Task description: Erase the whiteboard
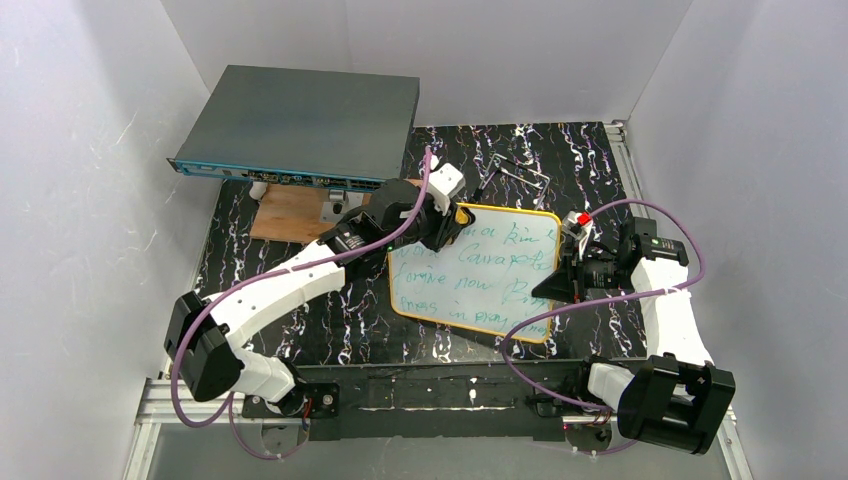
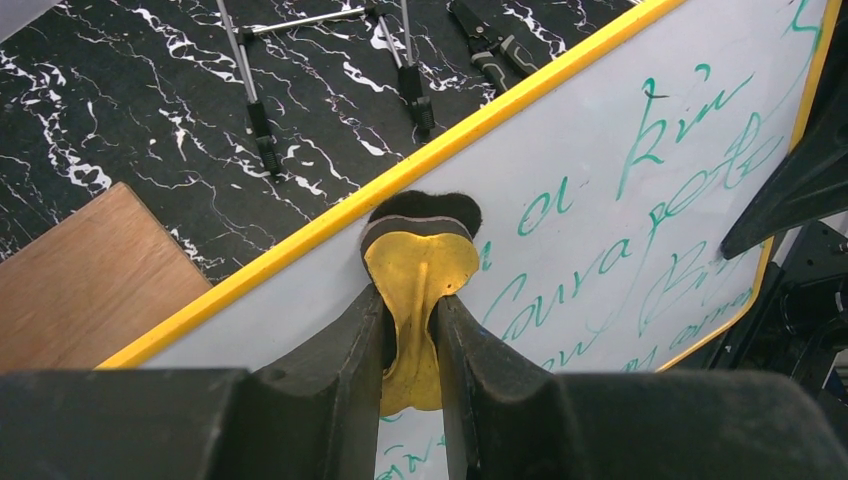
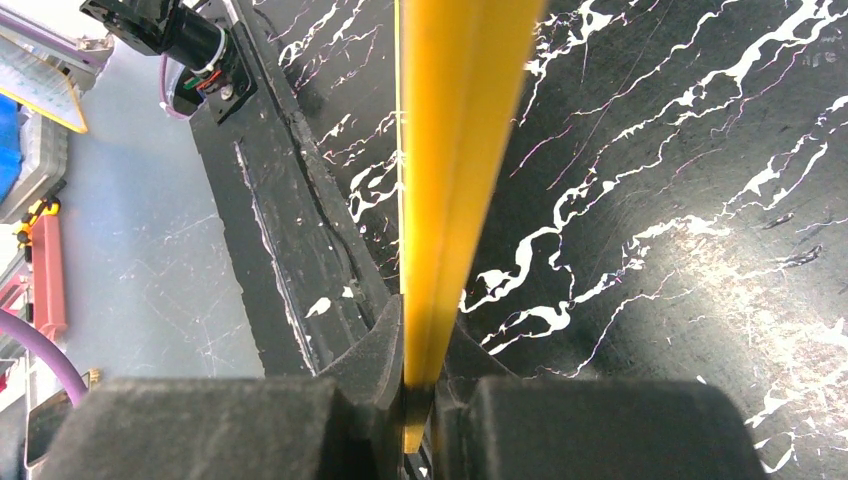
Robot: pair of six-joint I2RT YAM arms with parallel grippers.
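Mid-table, right of centre, held up above the black marbled mat (image 1: 300, 320): whiteboard (image 1: 480, 275), yellow-framed, green writing over nearly the whole face. No wiped patch to be seen.

Left gripper (image 2: 410, 310): jaws clamped on the stem of a yellow eraser (image 2: 418, 260). Its dark felt touches the whiteboard near the middle of its far edge, just inside the frame.

Right gripper (image 3: 420, 350): pinched shut on the whiteboard's right-hand frame edge, seen edge-on from its wrist. That side is raised off the mat.

Step in hand, as I judge it: first wiping pass, hardly begun. To do it well:
- felt flat on the face, even pressure, not riding on one edge
- strokes along the lines of writing, each overlapping the one before
- stop short of the frame so the eraser does not catch or slip off
- right grip firm, so the whiteboard does not skate under the push
- steer the left arm clear of the right gripper near the right edge

Orientation: long axis roughly across the table, left to right, skewed a little. Writing reads upright from the arms' side, so the top edge points away from them.
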